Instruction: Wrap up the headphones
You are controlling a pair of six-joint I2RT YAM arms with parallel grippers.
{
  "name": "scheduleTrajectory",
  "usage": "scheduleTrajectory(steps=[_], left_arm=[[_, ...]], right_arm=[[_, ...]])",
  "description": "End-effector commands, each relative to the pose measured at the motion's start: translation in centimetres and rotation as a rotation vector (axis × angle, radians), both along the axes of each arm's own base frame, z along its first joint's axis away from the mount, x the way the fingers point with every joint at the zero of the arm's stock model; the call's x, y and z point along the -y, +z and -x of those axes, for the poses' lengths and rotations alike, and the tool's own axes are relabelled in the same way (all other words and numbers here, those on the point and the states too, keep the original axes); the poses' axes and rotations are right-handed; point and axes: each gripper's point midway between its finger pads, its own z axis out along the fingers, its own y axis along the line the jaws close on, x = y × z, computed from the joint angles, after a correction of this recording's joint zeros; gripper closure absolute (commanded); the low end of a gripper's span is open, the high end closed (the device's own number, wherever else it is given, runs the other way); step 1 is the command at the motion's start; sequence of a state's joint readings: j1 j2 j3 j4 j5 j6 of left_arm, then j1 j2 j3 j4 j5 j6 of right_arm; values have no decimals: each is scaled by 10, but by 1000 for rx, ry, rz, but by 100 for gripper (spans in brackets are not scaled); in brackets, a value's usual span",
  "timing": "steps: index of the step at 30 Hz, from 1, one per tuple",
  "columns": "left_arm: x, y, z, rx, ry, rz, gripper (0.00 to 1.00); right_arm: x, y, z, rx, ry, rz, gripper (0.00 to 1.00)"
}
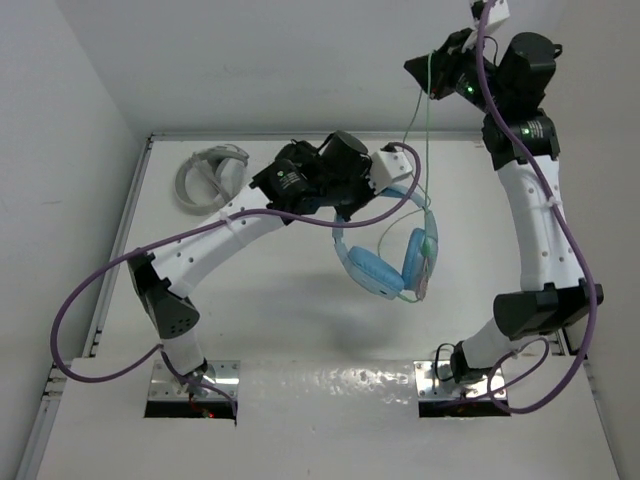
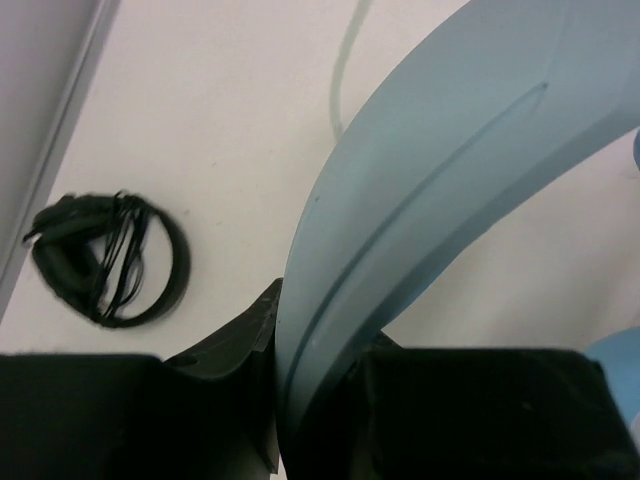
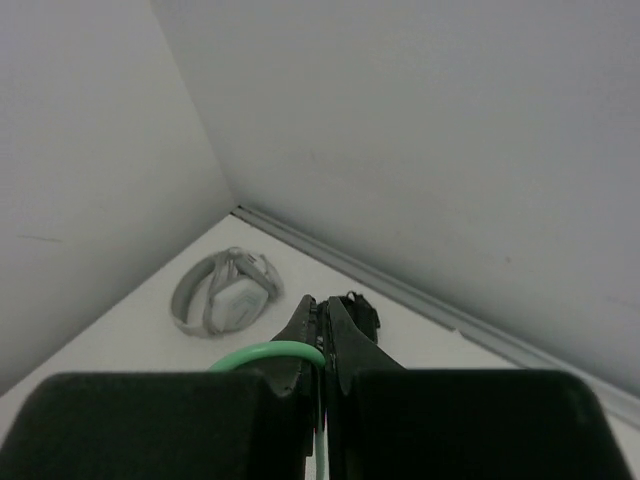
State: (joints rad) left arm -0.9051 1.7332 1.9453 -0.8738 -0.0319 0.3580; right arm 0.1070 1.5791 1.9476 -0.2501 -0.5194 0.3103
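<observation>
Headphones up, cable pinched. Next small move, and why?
Probably swing the right gripper down and around the light blue headphones to lay a first loop: it pinches the green cable high above them, while the left gripper holds the headband aloft.

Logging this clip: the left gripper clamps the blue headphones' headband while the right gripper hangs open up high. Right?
No. The right gripper is shut on the headphones' green cable, as the right wrist view shows. The left gripper does clamp the headband.
</observation>
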Motion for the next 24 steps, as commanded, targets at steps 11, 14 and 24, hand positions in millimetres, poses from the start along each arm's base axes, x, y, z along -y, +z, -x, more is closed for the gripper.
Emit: scheduleTrajectory(steps=[11, 14, 24], left_arm=[[56, 159, 83, -95, -374, 528, 100], [49, 186, 75, -58, -324, 596, 100], [3, 267, 42, 169, -42, 758, 100]], right_arm=[[-10, -86, -35, -201, 7, -76, 89], [-22, -104, -24, -177, 94, -121, 72], [-71, -187, 25, -224, 269, -211, 49]])
